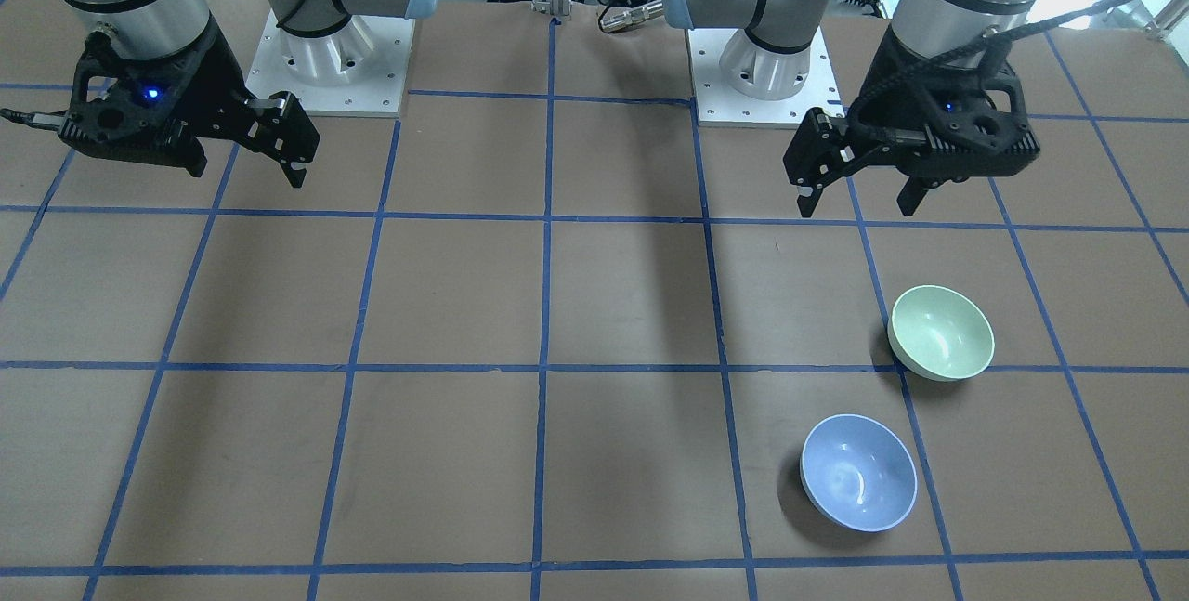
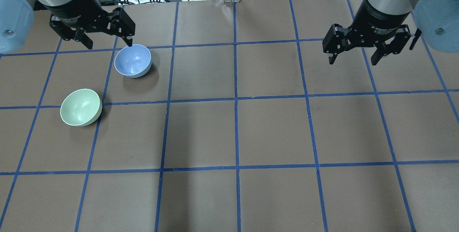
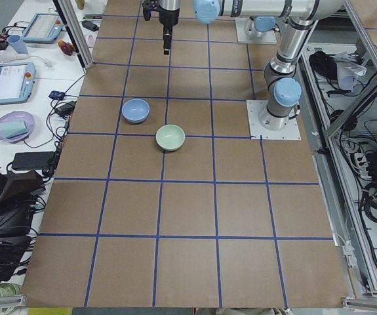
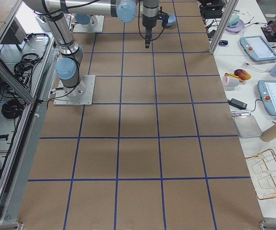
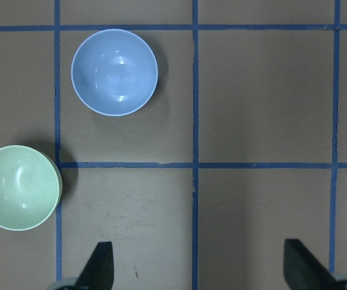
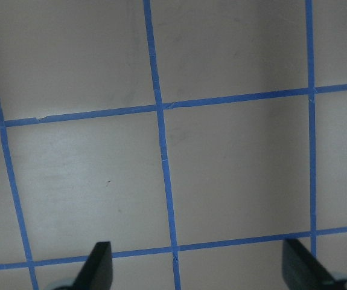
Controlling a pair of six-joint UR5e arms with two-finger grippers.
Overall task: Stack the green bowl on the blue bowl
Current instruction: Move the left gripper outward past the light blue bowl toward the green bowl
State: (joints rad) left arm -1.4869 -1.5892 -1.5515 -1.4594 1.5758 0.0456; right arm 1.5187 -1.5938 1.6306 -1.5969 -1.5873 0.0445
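Stacking not begun: green bowl (image 2: 81, 107) and blue bowl (image 2: 132, 61) both sit upright and empty on the desk (image 2: 272, 131), apart, the green one at about 8 o'clock of the blue in the overhead view. Left end effector (image 2: 109, 45) hangs above the desk near the blue bowl's 11 o'clock side, jaws spread wide with nothing between them. Right end effector (image 2: 353, 61) is likewise spread and empty, well off toward 3 o'clock. Whole job remains, by my reading: grasp the green bowl, lift it, carry it across and seat it in the blue.
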